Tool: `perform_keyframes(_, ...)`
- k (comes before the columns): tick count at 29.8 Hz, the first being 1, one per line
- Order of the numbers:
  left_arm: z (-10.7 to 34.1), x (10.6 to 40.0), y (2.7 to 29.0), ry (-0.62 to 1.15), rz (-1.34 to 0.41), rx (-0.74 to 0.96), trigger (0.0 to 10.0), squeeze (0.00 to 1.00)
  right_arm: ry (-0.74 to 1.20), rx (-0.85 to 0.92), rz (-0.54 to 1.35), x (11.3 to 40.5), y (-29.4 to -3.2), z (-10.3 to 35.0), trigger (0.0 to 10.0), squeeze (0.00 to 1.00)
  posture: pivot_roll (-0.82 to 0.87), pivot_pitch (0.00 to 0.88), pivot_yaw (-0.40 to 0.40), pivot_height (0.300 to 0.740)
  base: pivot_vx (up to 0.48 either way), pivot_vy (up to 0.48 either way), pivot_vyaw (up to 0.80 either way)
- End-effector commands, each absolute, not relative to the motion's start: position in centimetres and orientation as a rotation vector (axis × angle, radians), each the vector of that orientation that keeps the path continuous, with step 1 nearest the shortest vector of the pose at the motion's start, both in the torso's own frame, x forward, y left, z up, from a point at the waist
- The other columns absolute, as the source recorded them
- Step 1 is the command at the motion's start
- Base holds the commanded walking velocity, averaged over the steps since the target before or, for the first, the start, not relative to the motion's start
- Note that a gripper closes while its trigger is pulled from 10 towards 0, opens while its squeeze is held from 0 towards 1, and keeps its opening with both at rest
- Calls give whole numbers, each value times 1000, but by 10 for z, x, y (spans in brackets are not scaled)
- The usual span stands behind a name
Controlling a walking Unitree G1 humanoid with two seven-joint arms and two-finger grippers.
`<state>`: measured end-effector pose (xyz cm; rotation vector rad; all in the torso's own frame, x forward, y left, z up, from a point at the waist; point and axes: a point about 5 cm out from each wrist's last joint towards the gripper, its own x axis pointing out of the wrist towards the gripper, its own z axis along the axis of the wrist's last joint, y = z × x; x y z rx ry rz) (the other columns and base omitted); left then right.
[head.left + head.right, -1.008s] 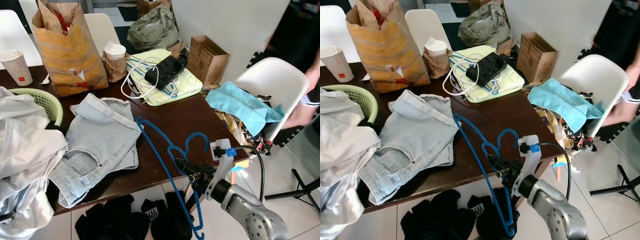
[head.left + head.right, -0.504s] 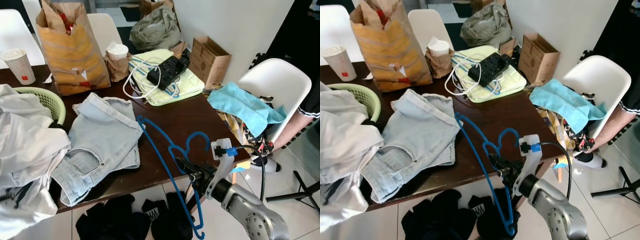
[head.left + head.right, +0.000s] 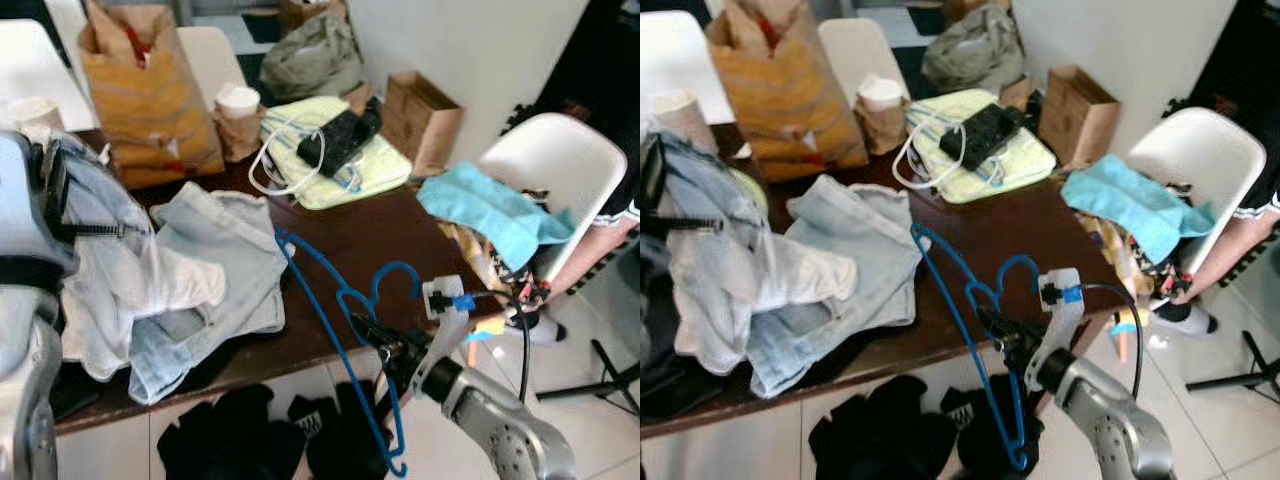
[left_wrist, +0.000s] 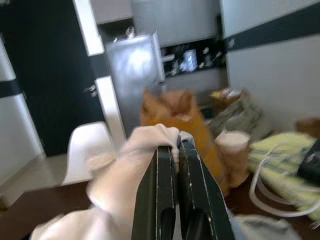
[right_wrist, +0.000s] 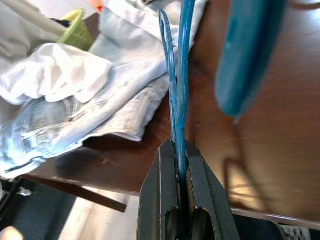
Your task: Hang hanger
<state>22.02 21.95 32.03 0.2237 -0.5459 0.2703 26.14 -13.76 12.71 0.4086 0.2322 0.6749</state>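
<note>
Change: left arm (image 3: 25, 300) is now rising at 9 o'clock, lifting a pale garment (image 3: 140, 270) that half a second ago was lying heaped on the surface (image 3: 370, 235).
Left gripper (image 4: 175, 150): fingers are pressing together on the garment's white cloth.
Right gripper (image 5: 178, 150): fingers are clamping the hanger (image 3: 340, 320), unmoved at 5 o'clock by the surface's near edge.
Hanger: blue, tilting, hook up, lower end hanging toward the floor.
Jeans (image 3: 235, 260): lying at centre, partly under the raised cloth.
Meaning: garment is probably being brought to the hanger; hanging is not yet done.
</note>
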Motion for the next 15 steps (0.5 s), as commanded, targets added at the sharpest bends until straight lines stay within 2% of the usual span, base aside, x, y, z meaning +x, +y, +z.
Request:
perform_keyframes(1,325,223,213,-536,200,188,10000,0,250,422,666,260,-138,121,10000,0,-27,110,-23,740,-416,0,0)
perform_keyframes(7,330,229,194,-536,94,85,10000,0,246,432,665,261,-137,121,10000,0,-30,103,-16,740,-419,0,0)
perform_keyframes(15,326,238,178,-499,7,48,10000,0,236,465,654,261,-137,121,10000,0,-33,95,-10,740,-415,0,0)
